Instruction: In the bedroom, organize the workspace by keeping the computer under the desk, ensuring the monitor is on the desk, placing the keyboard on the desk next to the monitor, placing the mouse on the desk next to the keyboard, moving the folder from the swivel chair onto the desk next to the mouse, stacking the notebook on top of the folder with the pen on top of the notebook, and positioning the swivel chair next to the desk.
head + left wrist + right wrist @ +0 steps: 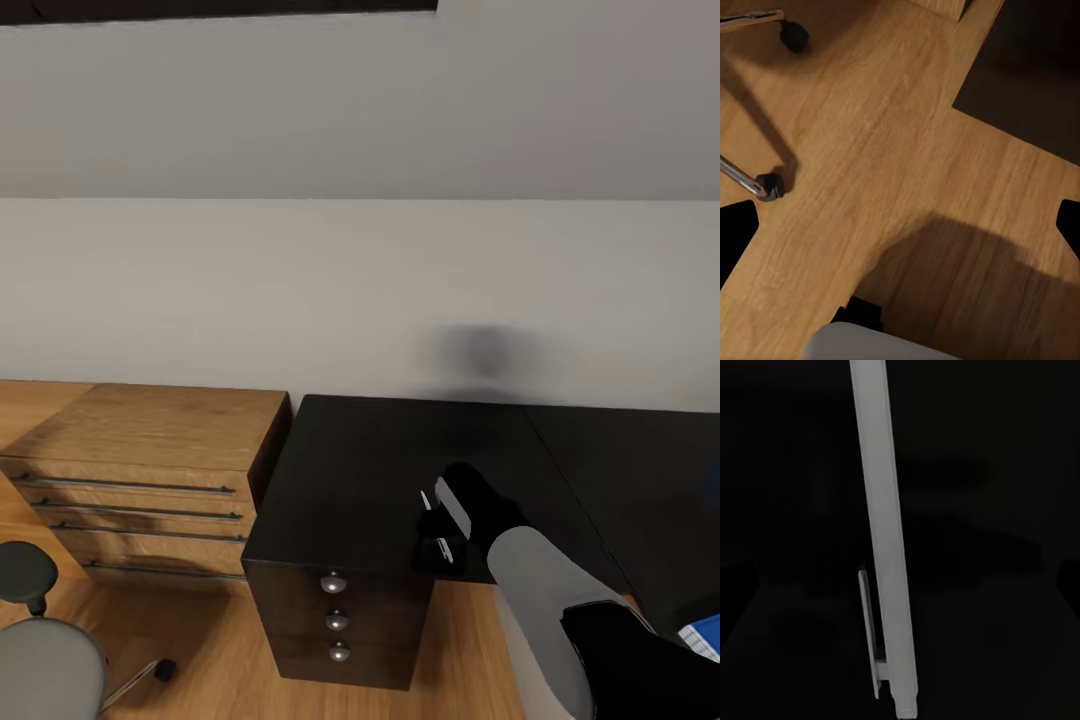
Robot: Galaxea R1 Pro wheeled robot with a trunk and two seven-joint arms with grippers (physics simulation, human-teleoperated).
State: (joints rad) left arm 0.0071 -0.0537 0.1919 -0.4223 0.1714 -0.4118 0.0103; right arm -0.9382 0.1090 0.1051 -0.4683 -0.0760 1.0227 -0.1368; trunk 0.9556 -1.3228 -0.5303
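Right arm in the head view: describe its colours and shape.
The right arm has a rounded light grey forearm section between black segments. A black wrist leads to the right gripper, whose fingers are black.

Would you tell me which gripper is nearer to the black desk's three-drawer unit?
Right. The right gripper hangs over the desk top just above the drawer unit; the left gripper looks down at wooden floor beside the swivel chair.

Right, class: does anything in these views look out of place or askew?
No. The thin pale grey flat piece over the glossy black desk top at the tip of the robot's right arm is part of its own gripper.
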